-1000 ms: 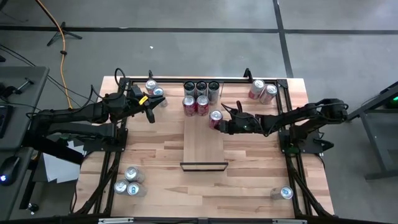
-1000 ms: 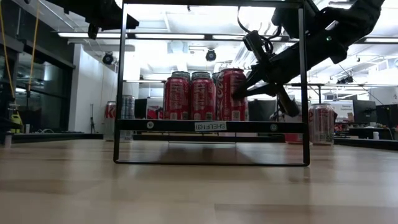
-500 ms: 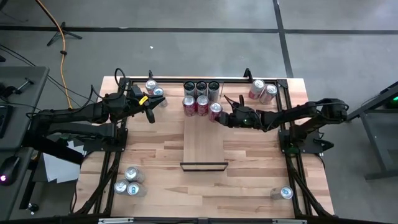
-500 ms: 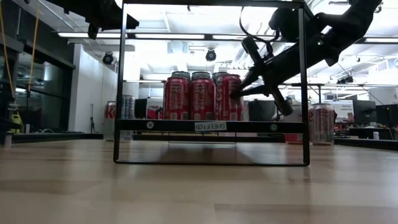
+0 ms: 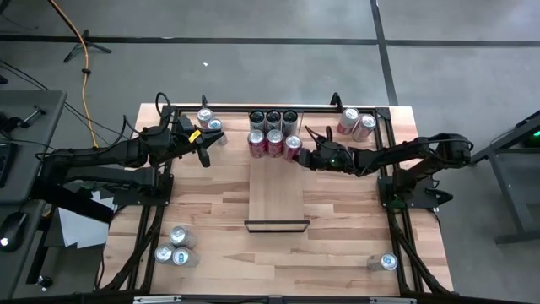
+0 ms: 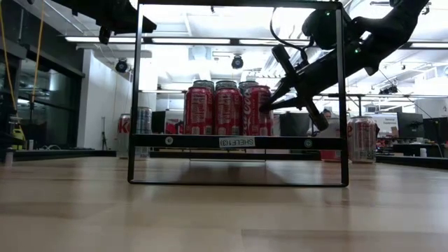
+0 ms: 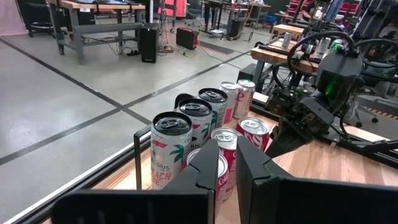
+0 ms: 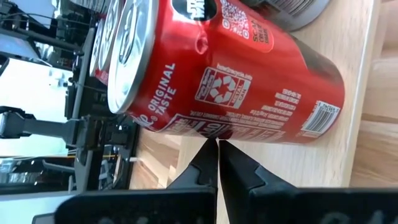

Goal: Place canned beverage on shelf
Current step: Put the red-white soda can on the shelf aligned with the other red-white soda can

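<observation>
A red can [image 5: 293, 145] stands upright on the far end of the pale wood shelf [image 5: 277, 194], beside two other red cans [image 5: 265, 140] and in front of three dark-topped cans [image 5: 273, 118]. It also shows in the low view [image 6: 257, 112] and the right wrist view [image 8: 236, 74]. My right gripper [image 5: 303, 155] is shut, its tips at the can's right side. My left gripper [image 5: 202, 150] hovers at the table's far left near two cans [image 5: 210, 122]. Its fingers [image 7: 208, 168] stand a narrow gap apart and hold nothing. My right gripper touches the red can's side wall [image 8: 214, 127] with its shut fingertips [image 6: 267, 106], about halfway up the can. The fingers come from the table's right, slanting down. The can stands upright, its base on the shelf, close to the neighbouring red can.
Two cans [image 5: 355, 123] stand at the far right corner. Several cans [image 5: 175, 247] stand at the near left and one [image 5: 385, 263] at the near right. A black rail frame [image 5: 278, 107] rings the table. The shelf's near half up to its black bar [image 5: 276, 225] is bare.
My right gripper has gone toward the table's far edge and a little left. The red can has slid along the shelf ahead of it, staying upright, until it stands next to the other red cans.
</observation>
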Action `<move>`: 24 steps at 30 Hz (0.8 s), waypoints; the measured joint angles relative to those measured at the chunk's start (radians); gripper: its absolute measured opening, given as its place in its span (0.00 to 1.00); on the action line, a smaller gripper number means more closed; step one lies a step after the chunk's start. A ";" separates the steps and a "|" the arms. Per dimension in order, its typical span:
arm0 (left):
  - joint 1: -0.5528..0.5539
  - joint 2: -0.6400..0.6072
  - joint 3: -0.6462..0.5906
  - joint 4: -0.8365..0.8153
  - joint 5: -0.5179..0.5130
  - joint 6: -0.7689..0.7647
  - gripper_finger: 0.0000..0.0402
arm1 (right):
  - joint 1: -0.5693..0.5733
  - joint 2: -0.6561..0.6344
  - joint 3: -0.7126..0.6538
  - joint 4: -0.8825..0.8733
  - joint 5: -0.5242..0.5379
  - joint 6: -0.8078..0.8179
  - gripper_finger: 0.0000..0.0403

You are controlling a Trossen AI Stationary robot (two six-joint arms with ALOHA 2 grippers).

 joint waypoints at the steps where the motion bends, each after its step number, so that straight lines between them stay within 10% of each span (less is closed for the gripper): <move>1: 0.000 0.000 0.000 0.000 0.000 0.000 0.01 | 0.000 0.000 0.000 0.000 0.006 0.000 0.00; 24: 0.000 0.000 0.000 0.000 -0.007 0.000 0.01 | 0.000 0.000 0.000 0.043 0.072 0.030 0.00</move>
